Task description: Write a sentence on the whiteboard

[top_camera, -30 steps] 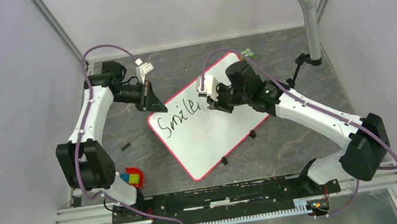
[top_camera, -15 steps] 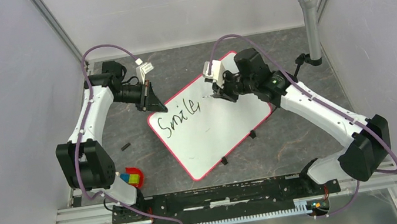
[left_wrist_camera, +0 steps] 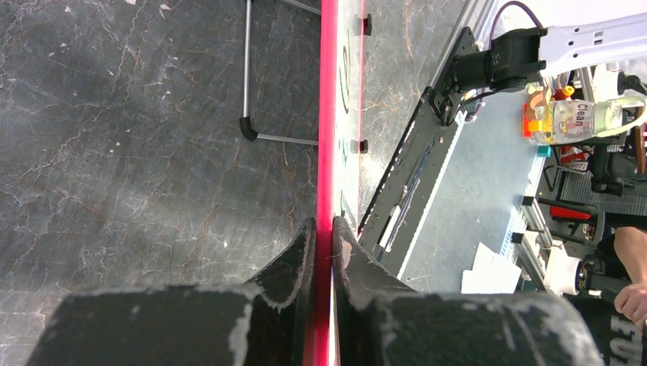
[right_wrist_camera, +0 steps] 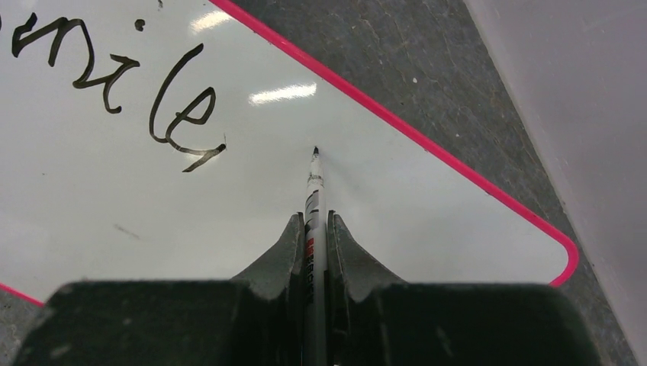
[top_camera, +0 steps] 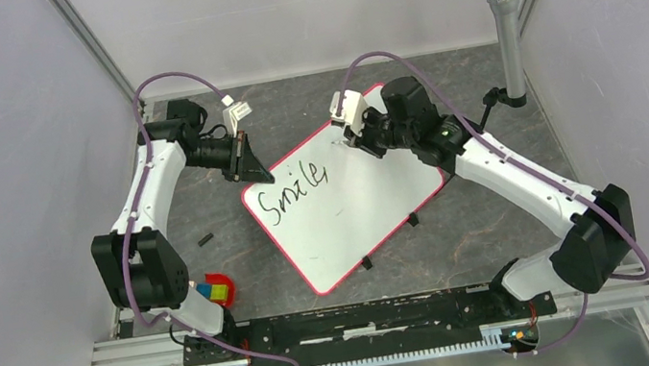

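while the sentence [top_camera: 297,187] stops at "smile,", the marker [right_wrist_camera: 313,187] has little room left.
the whiteboard [top_camera: 345,219] lies slanted in the middle of the tabletop [top_camera: 208,210]. the left gripper [left_wrist_camera: 320,229] pinches its red frame [left_wrist_camera: 328,114] at the left corner; if this thin hold slides, the board turns and the letters go crooked. the right gripper [right_wrist_camera: 314,223] presses its fingers on the marker, whose tip is near the board's far edge, so the next word may run onto the frame.

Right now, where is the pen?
In the right wrist view, the pen sits pinched in the right gripper, its tip over the whiteboard just past the written word Smile.
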Available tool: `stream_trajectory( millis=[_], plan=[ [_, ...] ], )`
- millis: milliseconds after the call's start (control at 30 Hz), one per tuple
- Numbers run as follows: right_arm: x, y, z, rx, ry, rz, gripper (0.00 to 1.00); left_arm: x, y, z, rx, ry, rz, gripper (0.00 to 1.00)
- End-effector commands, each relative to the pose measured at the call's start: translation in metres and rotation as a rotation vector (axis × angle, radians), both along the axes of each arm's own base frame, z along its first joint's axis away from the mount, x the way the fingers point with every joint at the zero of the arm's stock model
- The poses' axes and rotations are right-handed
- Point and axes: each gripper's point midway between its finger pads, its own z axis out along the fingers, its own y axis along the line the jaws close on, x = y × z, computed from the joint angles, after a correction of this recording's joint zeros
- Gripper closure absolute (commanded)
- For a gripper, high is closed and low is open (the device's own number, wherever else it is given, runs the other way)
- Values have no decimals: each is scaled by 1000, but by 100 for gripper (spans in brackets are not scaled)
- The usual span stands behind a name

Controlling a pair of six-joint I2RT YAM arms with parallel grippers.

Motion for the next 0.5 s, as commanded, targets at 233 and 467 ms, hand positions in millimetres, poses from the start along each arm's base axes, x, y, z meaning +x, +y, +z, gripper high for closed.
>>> stream_trajectory(
  millis=[233, 467],
  plan=[
    [-1, 16, 2, 36, 8, 62, 100, -3, -3, 1, 29, -49, -49, 98],
    [-11, 5, -15, -25, 13, 88, 100, -3, -3, 1, 28, -48, -49, 98]
  ],
)
